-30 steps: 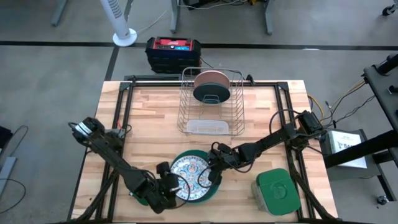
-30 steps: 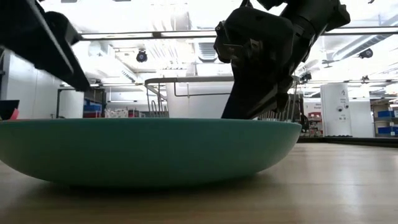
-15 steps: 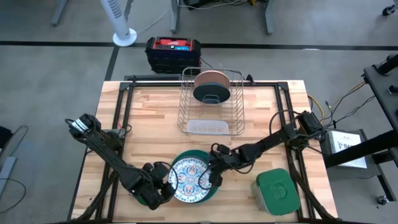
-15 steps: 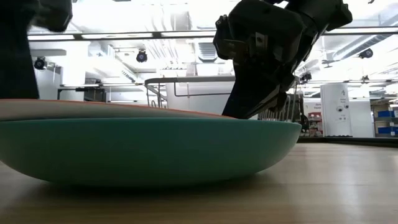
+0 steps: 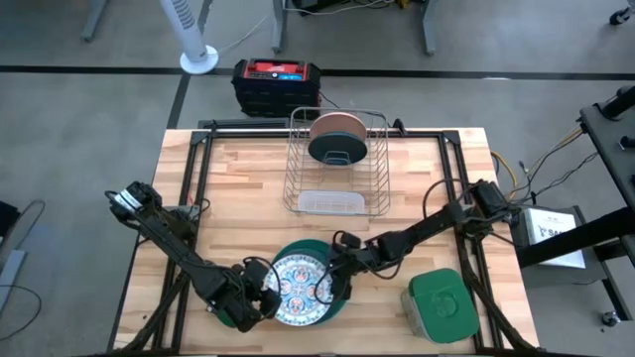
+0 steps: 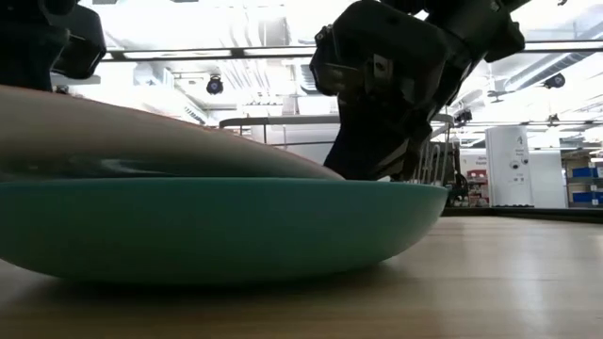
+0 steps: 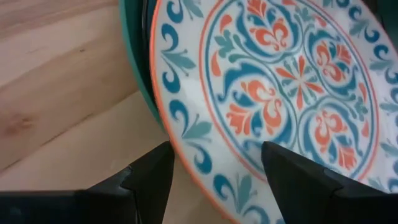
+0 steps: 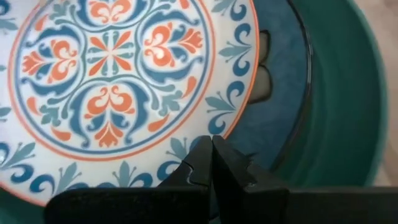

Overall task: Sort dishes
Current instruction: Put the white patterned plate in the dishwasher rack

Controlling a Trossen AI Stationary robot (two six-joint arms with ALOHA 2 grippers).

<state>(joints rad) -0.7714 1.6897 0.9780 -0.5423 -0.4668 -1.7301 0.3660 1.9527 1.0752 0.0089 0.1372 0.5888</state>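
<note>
Wooden table (image 5: 238, 198): patterned plate (image 5: 298, 289) tilted inside teal-green plate (image 5: 337, 297). Left gripper (image 5: 260, 294) spread around rim, right gripper (image 5: 335, 282) clenched empty. Rigid, glazed, slippery, breakable; rim pinch judged best.

Near the front edge of the table (image 5: 238, 188) it is crowded: the patterned plate (image 5: 296, 290) lies tilted in the bright teal plate (image 5: 337, 300), hemmed by the left gripper (image 5: 266, 294) on one side and the right gripper (image 5: 333, 281) on the other. The green-lidded container (image 5: 441, 305) blocks the right front corner. The dish rack (image 5: 337, 164) fills the back centre. Bare wood lies open to its left and right.
</note>
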